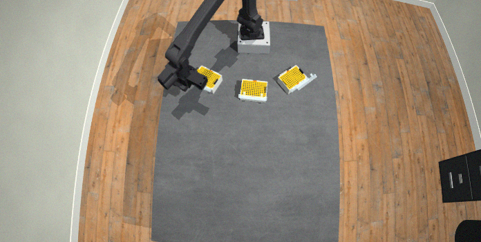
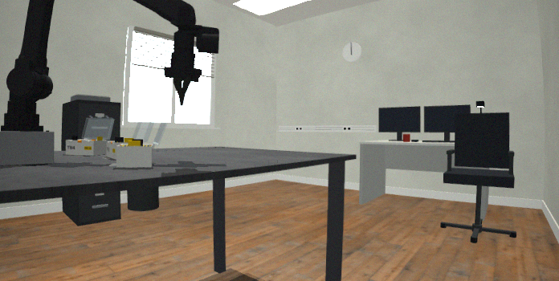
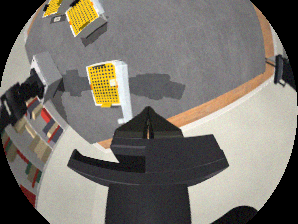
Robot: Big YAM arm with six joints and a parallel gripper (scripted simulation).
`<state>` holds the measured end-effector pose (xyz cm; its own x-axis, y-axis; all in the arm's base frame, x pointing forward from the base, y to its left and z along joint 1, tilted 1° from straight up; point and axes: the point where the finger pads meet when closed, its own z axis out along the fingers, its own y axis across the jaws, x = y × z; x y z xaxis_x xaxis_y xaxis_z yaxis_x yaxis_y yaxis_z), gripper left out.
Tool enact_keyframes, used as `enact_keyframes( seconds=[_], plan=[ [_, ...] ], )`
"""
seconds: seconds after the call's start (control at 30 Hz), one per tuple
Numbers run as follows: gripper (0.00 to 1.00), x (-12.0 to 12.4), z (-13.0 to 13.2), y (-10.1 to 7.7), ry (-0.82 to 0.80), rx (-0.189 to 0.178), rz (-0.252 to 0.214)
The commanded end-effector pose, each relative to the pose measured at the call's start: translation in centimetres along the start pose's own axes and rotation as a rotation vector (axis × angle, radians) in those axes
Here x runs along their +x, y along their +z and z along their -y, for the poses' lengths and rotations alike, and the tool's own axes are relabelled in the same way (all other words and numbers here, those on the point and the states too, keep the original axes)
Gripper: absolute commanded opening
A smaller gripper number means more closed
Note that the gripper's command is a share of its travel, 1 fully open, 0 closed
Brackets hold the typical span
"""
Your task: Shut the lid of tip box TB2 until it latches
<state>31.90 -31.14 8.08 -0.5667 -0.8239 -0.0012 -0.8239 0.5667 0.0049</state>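
Three white tip boxes with yellow tip racks stand on the grey bench (image 1: 242, 164): a left one (image 1: 213, 78) (image 3: 107, 84), a middle one (image 1: 253, 89) (image 3: 83, 15) and a right one (image 1: 293, 77) (image 3: 55, 4). All three racks show from above, so the lids look open. I cannot read which box is TB2. In the exterior view the boxes (image 2: 133, 156) stand in a row with clear lids (image 2: 98, 127) raised. My gripper (image 2: 181, 100) (image 1: 203, 83) (image 3: 148, 110) is shut and empty. It points down, high above the left box.
The arm's base block (image 1: 253, 41) stands at the back of the bench. The bench's left edge and the wooden floor (image 1: 131, 109) lie close to the left box. A desk with monitors (image 2: 422, 120) and a chair (image 2: 479, 167) stand far off.
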Motion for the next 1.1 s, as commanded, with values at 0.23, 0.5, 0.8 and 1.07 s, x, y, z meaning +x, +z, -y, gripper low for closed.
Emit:
enact_keyframes(
  seconds=[0.23,0.5,0.8,1.07],
  plan=[
    [0.0,-0.1,0.4,2.3,0.013,-0.004,0.003],
    [0.0,-0.1,0.3,3.4,0.013,-0.006,0.004],
    [0.0,-0.1,0.5,4.7,0.012,-0.001,0.003],
    [0.0,0.2,1.3,3.2,0.004,0.028,-0.003]
  ],
)
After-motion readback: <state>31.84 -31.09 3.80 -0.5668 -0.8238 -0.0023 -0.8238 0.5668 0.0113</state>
